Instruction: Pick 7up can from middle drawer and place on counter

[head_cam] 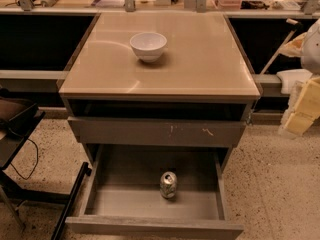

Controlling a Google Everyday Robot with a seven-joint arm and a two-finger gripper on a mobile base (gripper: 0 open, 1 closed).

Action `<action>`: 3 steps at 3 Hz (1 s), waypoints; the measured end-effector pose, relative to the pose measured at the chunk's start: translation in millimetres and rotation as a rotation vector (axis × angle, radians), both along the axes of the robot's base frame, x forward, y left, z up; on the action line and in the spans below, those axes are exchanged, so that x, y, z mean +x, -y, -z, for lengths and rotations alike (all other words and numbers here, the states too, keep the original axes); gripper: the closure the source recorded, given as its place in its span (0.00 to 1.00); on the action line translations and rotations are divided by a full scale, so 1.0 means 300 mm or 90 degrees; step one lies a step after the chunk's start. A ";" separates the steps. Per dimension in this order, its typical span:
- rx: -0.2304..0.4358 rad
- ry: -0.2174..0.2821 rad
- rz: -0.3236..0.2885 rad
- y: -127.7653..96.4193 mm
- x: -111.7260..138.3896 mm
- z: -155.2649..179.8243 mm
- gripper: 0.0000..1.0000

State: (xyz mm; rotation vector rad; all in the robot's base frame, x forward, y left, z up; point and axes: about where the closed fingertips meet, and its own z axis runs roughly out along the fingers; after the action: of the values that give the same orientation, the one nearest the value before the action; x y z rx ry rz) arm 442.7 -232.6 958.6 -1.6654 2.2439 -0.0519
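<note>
The 7up can (168,185) stands upright inside the open middle drawer (125,204), near the middle of its bare grey floor. The drawer is pulled out toward me at the bottom of the camera view. The counter (200,59) is the glossy beige top of the cabinet above it. My gripper (302,111) hangs at the far right edge, beside the cabinet at about counter height, well away from the can and holding nothing.
A white bowl (148,45) sits on the counter's back left part. A grey drawer front with pale scratches (155,132) is closed above the open drawer. A black chair or stand (20,129) is at the left. Speckled floor lies to the right.
</note>
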 end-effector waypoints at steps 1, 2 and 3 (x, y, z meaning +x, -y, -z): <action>0.074 -0.019 0.028 0.109 0.036 0.168 0.00; 0.177 -0.033 0.054 0.222 0.066 0.372 0.00; 0.274 -0.051 0.085 0.320 0.101 0.595 0.00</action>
State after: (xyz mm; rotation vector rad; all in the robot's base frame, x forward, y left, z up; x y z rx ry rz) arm 472.9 -328.6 780.1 -1.3083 2.2197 0.4408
